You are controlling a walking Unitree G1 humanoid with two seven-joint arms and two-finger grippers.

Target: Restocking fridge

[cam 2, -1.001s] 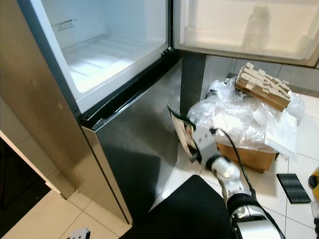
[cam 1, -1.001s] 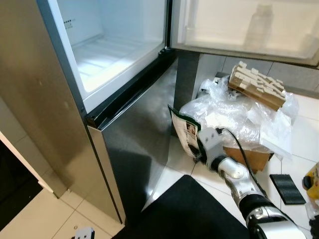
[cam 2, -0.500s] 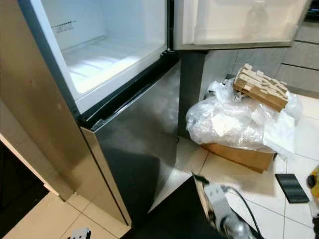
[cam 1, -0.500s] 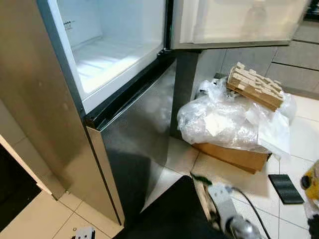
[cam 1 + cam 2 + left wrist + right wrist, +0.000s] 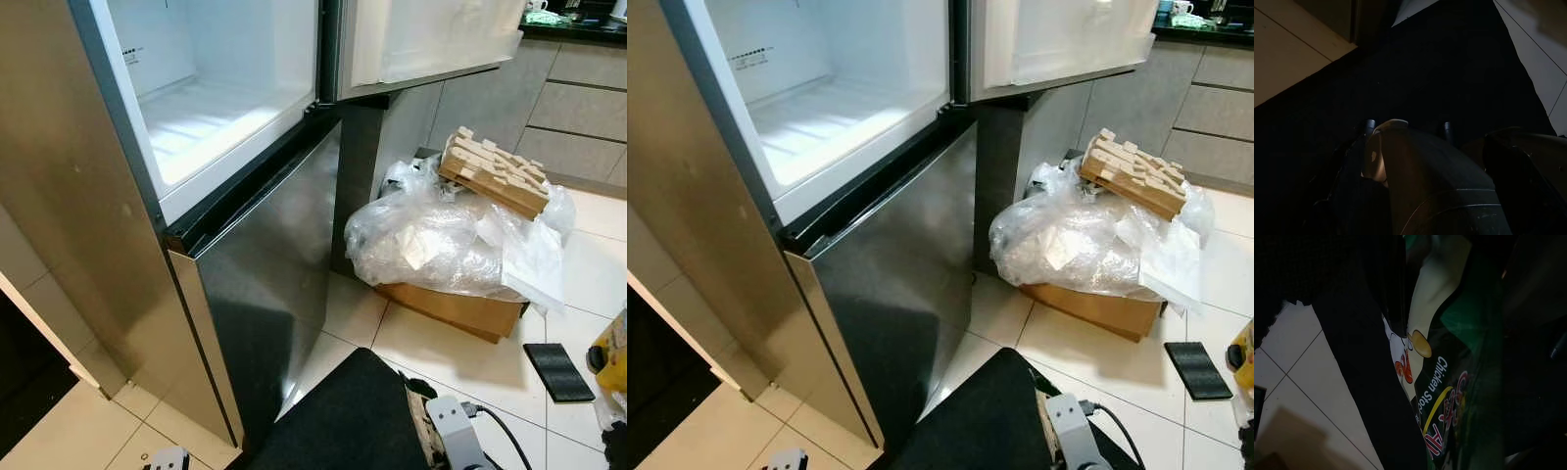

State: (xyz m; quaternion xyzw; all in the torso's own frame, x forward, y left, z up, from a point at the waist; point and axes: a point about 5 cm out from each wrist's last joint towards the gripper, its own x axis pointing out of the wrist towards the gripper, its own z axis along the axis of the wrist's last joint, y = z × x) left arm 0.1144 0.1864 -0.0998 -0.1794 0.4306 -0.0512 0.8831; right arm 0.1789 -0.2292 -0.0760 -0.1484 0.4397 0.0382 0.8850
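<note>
We saw a pale tiled floor carrying a cardboard box just beside the fridge's lower door. A small black ribbed pad lay near the box, and a black mat lay nearest us.

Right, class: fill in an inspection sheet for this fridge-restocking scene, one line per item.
Surface: pale floor tiles; black mat in front of the fridge.
Job's things: fridge, upper door open, white compartment bare; dark green chicken stock packet close before the right claw's wrist camera.
Clutter: cardboard box under crumpled clear plastic, wooden rack on top; black pad on the tiles.
Grippers: right claw's wrist low over the mat, grip unclear; left idle, dark.
Cables: black cable on the right wrist.
Surroundings: grey cabinets.
</note>
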